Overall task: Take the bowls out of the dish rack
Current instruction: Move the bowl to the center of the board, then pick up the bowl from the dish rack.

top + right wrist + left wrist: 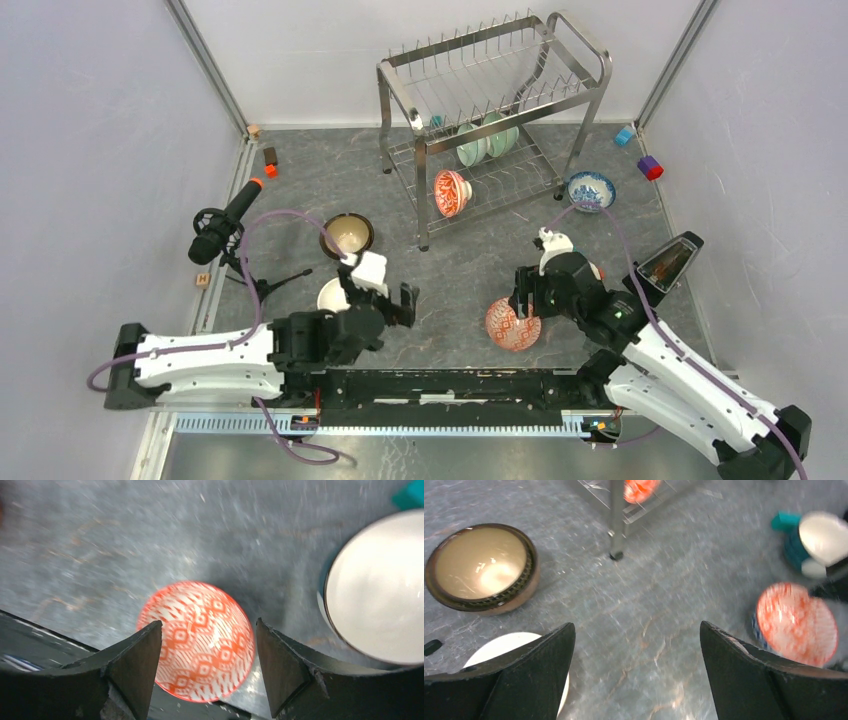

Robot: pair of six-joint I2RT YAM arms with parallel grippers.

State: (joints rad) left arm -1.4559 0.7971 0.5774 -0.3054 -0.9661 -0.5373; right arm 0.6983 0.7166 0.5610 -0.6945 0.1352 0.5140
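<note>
The dish rack [400, 85] stands at the back centre. Its lower tier holds two pale green bowls [485, 142] and a red-orange patterned bowl [451, 193]. On the table lie a dark brown bowl [347, 234] [481, 567], a white bowl [330, 297] [509, 645], a blue-and-white bowl [591, 190] and a second red-orange bowl [513, 324] [200, 640] [796, 622]. My right gripper [527, 300] [209, 621] hovers open just above this red-orange bowl, fingers apart from it. My left gripper [385, 292] [636, 625] is open over bare table beside the white bowl.
A round white-and-teal thing [380, 590] [819, 542], seemingly another bowl, sits right of the red-orange bowl, under my right arm. A microphone on a stand [225, 220] is at the left. Small coloured blocks [650, 167] lie by the walls. A black wedge-shaped device [668, 262] sits at the right.
</note>
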